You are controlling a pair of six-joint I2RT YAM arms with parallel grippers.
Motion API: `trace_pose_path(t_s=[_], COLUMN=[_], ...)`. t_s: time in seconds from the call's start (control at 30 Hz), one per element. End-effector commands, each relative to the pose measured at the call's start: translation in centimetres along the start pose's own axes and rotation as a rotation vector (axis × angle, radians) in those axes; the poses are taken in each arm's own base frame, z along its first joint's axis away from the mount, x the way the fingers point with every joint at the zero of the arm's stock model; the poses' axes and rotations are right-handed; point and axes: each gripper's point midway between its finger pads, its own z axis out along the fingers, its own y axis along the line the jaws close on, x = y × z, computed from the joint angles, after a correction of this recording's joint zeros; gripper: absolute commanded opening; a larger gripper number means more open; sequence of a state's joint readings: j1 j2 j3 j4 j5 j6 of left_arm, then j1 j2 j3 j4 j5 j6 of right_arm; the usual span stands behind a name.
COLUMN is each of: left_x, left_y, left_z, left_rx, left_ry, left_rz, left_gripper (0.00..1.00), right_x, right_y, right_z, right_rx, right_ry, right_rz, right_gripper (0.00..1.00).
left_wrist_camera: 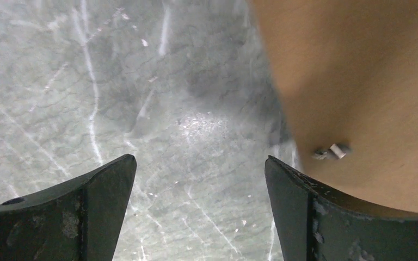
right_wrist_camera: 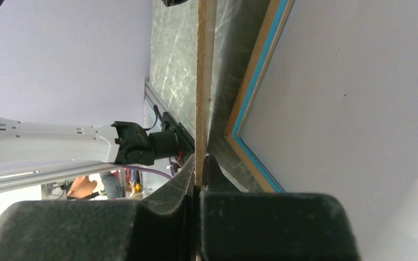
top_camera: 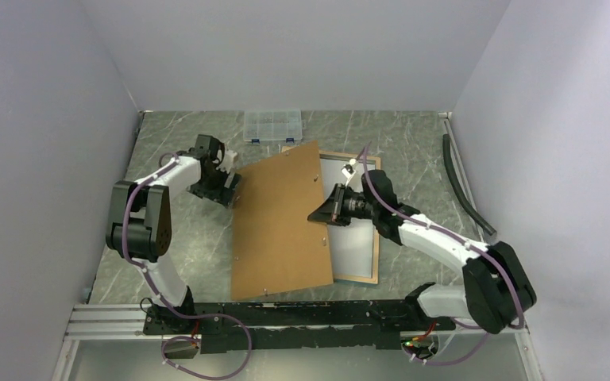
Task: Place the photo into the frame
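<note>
The frame [top_camera: 376, 238] lies flat at centre right, wood-coloured back up, with a blue inner edge in the right wrist view [right_wrist_camera: 253, 87]. A pale white sheet [top_camera: 355, 246] fills its opening; it may be the photo's white back, and no balloon print shows. The thin brown backing board [top_camera: 278, 230] lies tilted over the frame's left part. My right gripper [top_camera: 320, 214] is shut on the board's right edge [right_wrist_camera: 201, 81], fingers closed around it [right_wrist_camera: 198, 163]. My left gripper [top_camera: 224, 186] is open and empty [left_wrist_camera: 200, 163] over the table at the board's left edge [left_wrist_camera: 359, 81].
A small clear compartment box [top_camera: 272, 126] stands at the back centre. A black hose [top_camera: 465, 186] runs along the right wall. A small metal tab [left_wrist_camera: 332, 150] sits on the board near my left gripper's right finger. Walls close in on three sides.
</note>
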State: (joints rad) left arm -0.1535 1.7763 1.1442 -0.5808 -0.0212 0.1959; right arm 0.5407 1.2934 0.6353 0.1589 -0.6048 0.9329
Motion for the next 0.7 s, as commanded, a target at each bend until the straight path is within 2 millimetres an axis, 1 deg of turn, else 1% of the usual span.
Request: trace_pose_path(t_s=[0.0,0.1,0.17,0.23,0.33,0.43,0.57,0.67], left_x=[-3.7,-4.8,-5.1,-5.1,-4.8,-4.5,-4.3,-4.2], left_y=[1.6,2.8,3.1,2.9,2.6,2.3,2.0,1.7], left_z=[-4.8,-6.8,-7.5,-7.7,-7.3,-6.9,-6.4,-6.2], left_rx=[0.026,0.031,0.031,0.043,0.054,0.073,0.087,0.098], left_ry=[-0.122,-0.159,-0.168,-0.169,-0.16,-0.148,-0.139,-0.133], left_rz=[-0.055,-0.079,-0.083,-0.08,-0.079,-0.078,-0.071,-0.068], left_gripper=[0.94,0.94,0.95,0.95,0.95,0.95,0.95,0.95], right_x=[-4.3,-5.8,-6.3,-6.5,-6.3,-5.8,-5.8,-6.0], right_y=[3.9,4.3,3.6,2.8,1.5,0.1,0.5,1.0], right_z=[-2.9,-5.8,-7.9,-9.8,-12.0,-13.2,-13.8,-13.8], right_rx=[-0.043,-0.015,0.028,0.053,0.088,0.123,0.093,0.074], right_ry=[-0.172,-0.261,-0.308,-0.336,-0.354,-0.342,-0.315,-0.287], right_rz=[-0.134,-0.135,-0.108,-0.071,-0.037,0.001,-0.004,-0.018], right_gripper=[0.0,0.0,0.0,0.0,0.0,0.0,0.0,0.0])
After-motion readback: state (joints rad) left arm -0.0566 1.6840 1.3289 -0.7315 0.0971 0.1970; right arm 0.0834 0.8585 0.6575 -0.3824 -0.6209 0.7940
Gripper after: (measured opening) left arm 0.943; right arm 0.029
